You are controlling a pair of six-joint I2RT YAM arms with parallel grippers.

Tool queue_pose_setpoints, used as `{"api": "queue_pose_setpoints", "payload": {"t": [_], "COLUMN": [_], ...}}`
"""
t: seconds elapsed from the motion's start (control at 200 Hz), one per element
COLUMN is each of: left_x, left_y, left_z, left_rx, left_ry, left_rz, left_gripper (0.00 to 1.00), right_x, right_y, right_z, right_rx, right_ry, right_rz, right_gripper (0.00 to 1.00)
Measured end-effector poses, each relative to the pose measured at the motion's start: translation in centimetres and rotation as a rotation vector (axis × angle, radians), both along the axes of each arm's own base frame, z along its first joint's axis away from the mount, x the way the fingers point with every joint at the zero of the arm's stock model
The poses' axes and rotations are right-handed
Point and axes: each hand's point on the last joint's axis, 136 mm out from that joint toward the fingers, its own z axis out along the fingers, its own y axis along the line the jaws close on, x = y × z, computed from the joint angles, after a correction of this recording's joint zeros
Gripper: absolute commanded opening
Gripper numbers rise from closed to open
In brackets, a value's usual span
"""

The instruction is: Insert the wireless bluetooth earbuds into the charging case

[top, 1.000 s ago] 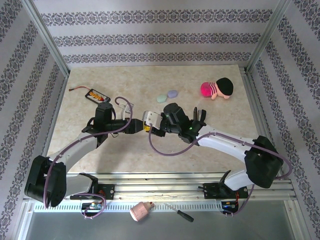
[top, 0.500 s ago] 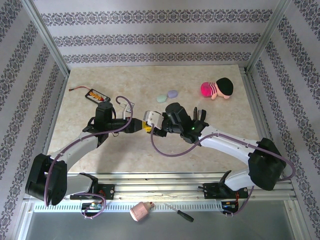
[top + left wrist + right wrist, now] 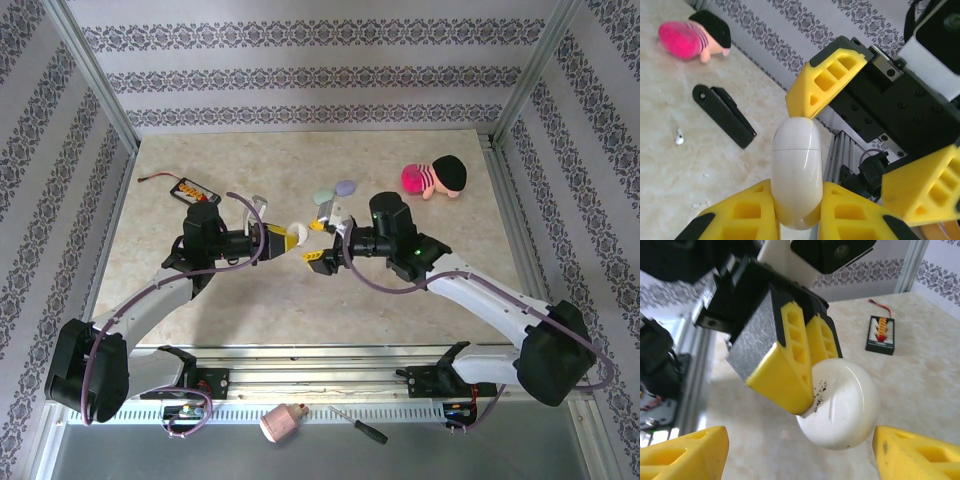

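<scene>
A: Looking at the left gripper (image 3: 797,222), what is in it?

B: It is clamped on the white charging case (image 3: 796,175). Its 2 yellow fingers (image 3: 740,220) pinch the lower end. The rest of the case stands out past the tips, with the lid shut along a thin seam.

A: And the right gripper (image 3: 800,460)?

B: Released. Its 2 fingers (image 3: 682,455) stand wide apart, 1 on each side of the case. Whether either touches the case I cannot tell. From above, the 2 grippers meet tip to tip over the table (image 3: 300,310).

A: Where is an earbud?

B: 1 tiny whitish earbud (image 3: 679,136) lies on the table well beyond the left gripper's tips, apart from the held case. It is near a black clip-like piece (image 3: 722,115). Farther out again sits a pink plush toy (image 3: 690,37).

A: Anything more around them?

B: Just past the 2 grippers, away from the arm bases, a lilac pebble case (image 3: 345,187) and a mint pebble case (image 3: 323,197) lie side by side. Off to the left gripper's outer side is a black board (image 3: 190,188) with orange bars.
</scene>
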Motion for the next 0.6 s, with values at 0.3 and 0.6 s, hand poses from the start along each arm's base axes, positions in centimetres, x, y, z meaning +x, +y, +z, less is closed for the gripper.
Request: {"api": "queue_pose_setpoints", "payload": {"t": [0.3, 0.6], "left_x": [-0.2, -1.0], "left_y": [-0.3, -0.8], "left_z": [3.8, 4.7], "left_rx": [-0.089, -0.123], "left_ry": [-0.250, -0.308], "left_rz": [-0.033, -0.070], "left_gripper": [0.12, 0.13], "right_x": [1.1, 1.1], "right_y": [-0.8, -0.2], "right_z": [3.9, 4.6], "right_rx": [0.243, 0.315], "right_ry": [0.319, 0.467], "right_rz": [0.028, 0.086], "right_gripper": [0.55, 0.35]}}
